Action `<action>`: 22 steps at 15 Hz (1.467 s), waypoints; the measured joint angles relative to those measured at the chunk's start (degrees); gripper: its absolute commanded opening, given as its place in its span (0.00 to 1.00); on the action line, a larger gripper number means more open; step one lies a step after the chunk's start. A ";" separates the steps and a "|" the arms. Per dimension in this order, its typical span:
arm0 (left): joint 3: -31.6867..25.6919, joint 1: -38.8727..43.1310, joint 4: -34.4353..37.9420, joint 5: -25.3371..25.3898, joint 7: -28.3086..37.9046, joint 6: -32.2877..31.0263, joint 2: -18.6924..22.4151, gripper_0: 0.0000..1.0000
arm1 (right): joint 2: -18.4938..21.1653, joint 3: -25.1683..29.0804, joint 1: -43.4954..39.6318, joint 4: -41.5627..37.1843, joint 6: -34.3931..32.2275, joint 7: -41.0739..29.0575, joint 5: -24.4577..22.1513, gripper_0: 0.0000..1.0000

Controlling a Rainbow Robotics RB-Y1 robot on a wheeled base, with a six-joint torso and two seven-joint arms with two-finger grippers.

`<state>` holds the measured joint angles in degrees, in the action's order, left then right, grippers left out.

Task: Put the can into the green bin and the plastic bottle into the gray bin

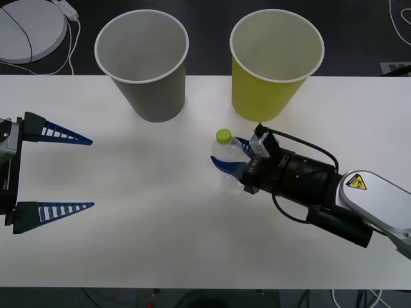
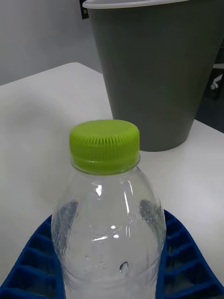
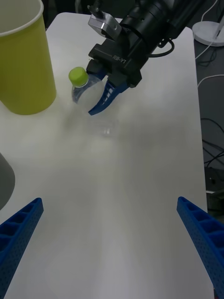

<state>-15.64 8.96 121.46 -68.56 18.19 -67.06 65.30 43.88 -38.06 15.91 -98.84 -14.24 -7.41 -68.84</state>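
My right gripper (image 1: 230, 156) is shut on the plastic bottle (image 1: 221, 149), a small clear bottle with a lime-green cap, near the middle of the white table (image 1: 148, 244). In the right wrist view the bottle (image 2: 109, 224) stands between the blue fingers (image 2: 186, 266), with the gray bin (image 2: 154, 79) close behind it. The gray bin (image 1: 146, 61) stands at the back, left of centre, and the green bin (image 1: 273, 64) to its right, just behind the bottle. My left gripper (image 1: 91, 173) is open at the table's left side, holding nothing. The can is out of view.
A white round device (image 1: 29, 29) with a cable lies on the floor beyond the table's far left corner. Bare table stretches between my two grippers and along the front edge. The left wrist view shows the green bin (image 3: 23, 65) and my right gripper (image 3: 95, 96) farther off.
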 measured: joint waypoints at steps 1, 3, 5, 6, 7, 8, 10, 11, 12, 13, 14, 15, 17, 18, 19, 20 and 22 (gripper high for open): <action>0.00 0.00 0.00 0.00 0.00 0.00 0.00 1.00 | 0.07 0.00 0.03 0.03 0.01 0.07 0.00 0.00; 0.00 0.00 0.00 0.00 0.00 0.00 0.00 1.00 | 0.28 0.00 0.08 -0.01 0.01 0.13 0.00 0.00; 0.00 0.00 0.00 0.00 0.00 0.00 0.00 1.00 | 0.85 0.00 0.09 -0.46 0.08 0.13 0.01 0.00; 0.00 0.00 0.00 0.00 0.00 0.00 0.00 1.00 | 1.20 0.00 0.09 -0.85 0.09 0.05 0.17 0.00; 0.00 0.00 0.00 0.00 0.00 0.00 0.00 1.00 | 1.60 0.00 0.07 -1.29 0.15 0.05 0.68 0.00; 0.00 0.00 0.00 0.00 0.00 0.00 0.00 1.00 | 1.98 0.00 0.02 -1.72 0.28 0.09 1.31 0.00; 0.00 0.00 0.00 0.00 0.00 0.00 0.00 1.00 | 2.70 0.17 -0.17 -2.70 0.51 0.15 2.26 0.00; 0.00 0.00 0.00 0.00 0.00 0.00 0.00 1.00 | 3.09 0.45 -0.45 -3.45 0.56 0.03 2.36 0.00; 0.00 0.00 0.00 0.00 0.00 0.00 0.00 1.00 | 3.45 0.87 -0.83 -4.25 0.65 -0.11 2.45 0.00; 0.00 0.00 0.00 0.00 0.00 0.00 0.00 1.00 | 3.69 1.34 -1.28 -4.93 0.70 -0.17 2.63 0.00; 0.00 0.00 0.00 0.00 0.00 0.00 0.00 1.00 | 3.98 1.77 -1.66 -5.64 0.69 -0.25 3.01 0.00; 0.00 0.00 0.00 0.00 0.00 0.00 0.00 1.00 | 4.29 2.19 -1.91 -6.26 0.66 -0.33 3.58 0.00; 0.00 0.00 0.00 0.00 0.00 0.00 0.00 1.00 | 4.70 2.74 -2.40 -7.29 0.70 -0.56 4.73 0.00; 0.00 0.00 0.00 0.00 0.00 0.00 0.00 1.00 | 4.96 3.15 -2.73 -7.85 0.71 -0.57 5.30 0.00; 0.00 0.00 0.00 0.00 0.00 0.00 0.00 1.00 | 5.26 3.63 -3.15 -8.46 0.70 -0.64 5.70 0.00; 0.00 0.00 0.00 0.00 0.00 0.00 0.00 1.00 | 5.70 4.16 -3.74 -9.20 0.67 -0.86 6.25 0.00; 0.00 0.00 0.00 0.00 0.00 0.00 0.00 1.00 | 6.83 5.41 -4.93 -10.83 0.65 -1.40 7.67 0.00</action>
<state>-15.64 8.96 121.46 -68.56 18.19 -67.06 65.30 50.72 -32.65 10.98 -109.67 -13.59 -8.80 -61.18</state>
